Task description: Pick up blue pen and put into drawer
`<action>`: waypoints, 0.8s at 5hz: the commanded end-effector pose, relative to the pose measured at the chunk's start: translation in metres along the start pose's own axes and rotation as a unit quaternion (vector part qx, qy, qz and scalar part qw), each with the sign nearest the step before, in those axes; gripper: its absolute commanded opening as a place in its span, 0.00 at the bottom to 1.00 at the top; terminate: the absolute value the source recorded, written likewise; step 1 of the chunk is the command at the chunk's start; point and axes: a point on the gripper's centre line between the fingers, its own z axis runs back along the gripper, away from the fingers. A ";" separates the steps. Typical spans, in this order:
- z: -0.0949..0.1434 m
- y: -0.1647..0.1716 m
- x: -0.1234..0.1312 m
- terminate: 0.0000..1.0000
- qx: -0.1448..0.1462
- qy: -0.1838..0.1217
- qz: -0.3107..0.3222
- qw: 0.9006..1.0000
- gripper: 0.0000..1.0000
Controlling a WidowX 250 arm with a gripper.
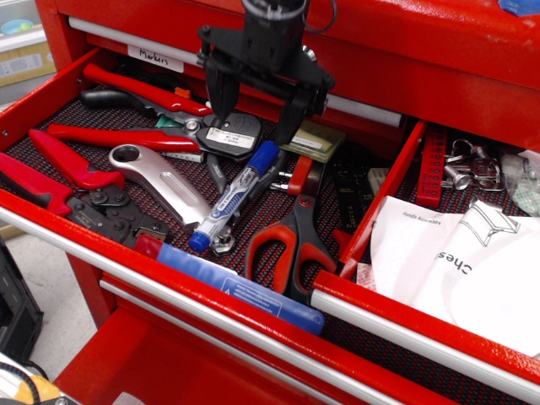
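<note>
The blue pen (pixel 234 197) lies slanted on the dark mesh in the wide left drawer, blue cap toward the back, blue end toward the front. My black gripper (pixel 250 118) hangs open just above and behind the cap, one finger on each side, holding nothing. The drawer (pixel 422 316) with white papers (pixel 460 261) and small metal hardware (pixel 466 167) stands open at the right, past a red divider wall.
Around the pen lie red-handled pliers (pixel 126 135), a silver tool (pixel 160 180), red-handled scissors (pixel 291 240), a long flat blue bar (pixel 245 288), a green box (pixel 310 139) and a black crimper (pixel 110 215). The closed chest drawer front rises behind the gripper.
</note>
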 end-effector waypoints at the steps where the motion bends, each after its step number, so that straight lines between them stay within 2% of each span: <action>1: -0.009 0.010 -0.013 0.00 0.003 -0.025 -0.030 0.999 1.00; 4: -0.042 0.008 -0.025 0.00 -0.034 -0.055 -0.029 0.997 1.00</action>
